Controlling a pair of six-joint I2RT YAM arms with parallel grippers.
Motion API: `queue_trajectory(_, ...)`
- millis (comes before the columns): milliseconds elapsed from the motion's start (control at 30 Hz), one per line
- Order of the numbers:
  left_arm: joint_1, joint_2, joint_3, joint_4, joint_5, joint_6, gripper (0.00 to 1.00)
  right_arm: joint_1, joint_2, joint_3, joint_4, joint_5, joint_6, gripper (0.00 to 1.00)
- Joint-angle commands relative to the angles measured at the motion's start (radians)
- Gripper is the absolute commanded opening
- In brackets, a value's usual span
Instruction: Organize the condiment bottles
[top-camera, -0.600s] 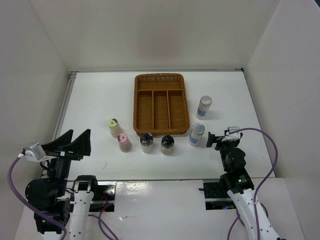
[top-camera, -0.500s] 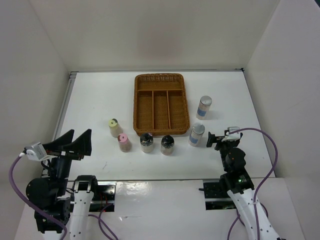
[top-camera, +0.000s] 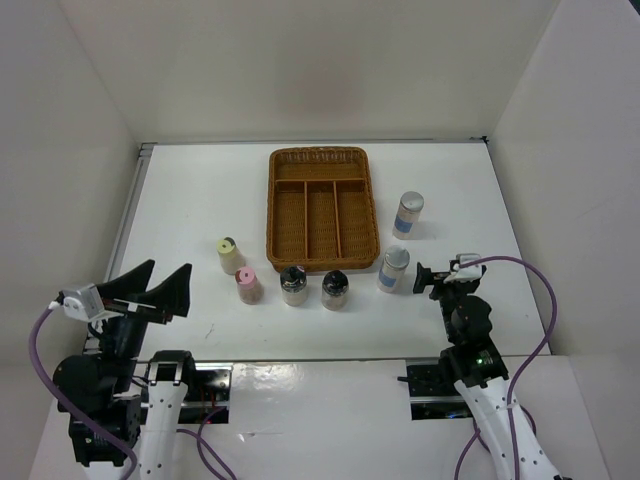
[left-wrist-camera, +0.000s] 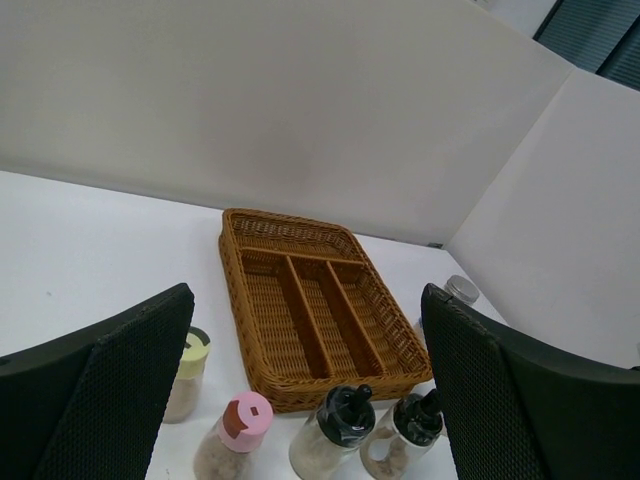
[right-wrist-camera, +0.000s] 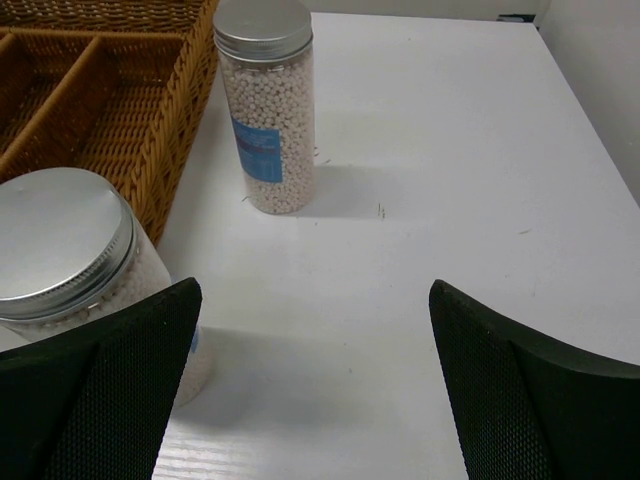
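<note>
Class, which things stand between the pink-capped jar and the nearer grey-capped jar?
The left black-capped jar and right black-capped jar, seen from the top external view.

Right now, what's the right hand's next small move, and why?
Probably nudge the right hand left to centre on the near grey-capped jar. The hand is open and empty, that jar stands closest, beside its left finger rather than between the fingers, and the tray holds no jars yet.

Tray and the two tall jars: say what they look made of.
Tray: woven wicker, brown, matte; the weave shows. Far jar and near jar: clear walls, glass or plastic, white beads visible inside; lids look like brushed silver metal.
</note>
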Motion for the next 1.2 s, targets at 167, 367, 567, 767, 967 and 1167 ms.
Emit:
queue_trajectory(167, -0.010, -0.134, 0.011, 0.011, -0.001, 0.029, 1.00, -0.007, -0.076, 0.174, 0.150, 0.031, 0.110, 0.99)
queue_trajectory(367, -0.037, -0.125, -0.007, 0.030, -0.047, 0.006, 1.00, -0.007, -0.076, 0.494, -0.308, 0.485, 0.859, 0.99)
queue_trajectory(567, -0.085, -0.068, 0.002, 0.007, -0.110, 0.019, 1.00, 0.007, -0.076, 0.522, -0.345, 0.436, 1.077, 0.99)
queue_trajectory(767, -0.118, 0.070, 0.069, 0.005, -0.141, 0.091, 1.00, 0.007, -0.076, 0.436, -0.041, 0.186, 0.802, 0.99)
queue_trajectory(967, -0.128, 0.383, 0.230, -0.133, -0.155, 0.205, 1.00, 0.007, -0.003, 0.473, 0.002, 0.176, 0.717, 0.99)
queue_trajectory(1167, -0.128, 0.619, 0.358, -0.193, -0.205, 0.245, 1.00, 0.007, 0.299, 0.655, 0.030, 0.206, 0.621, 0.99)
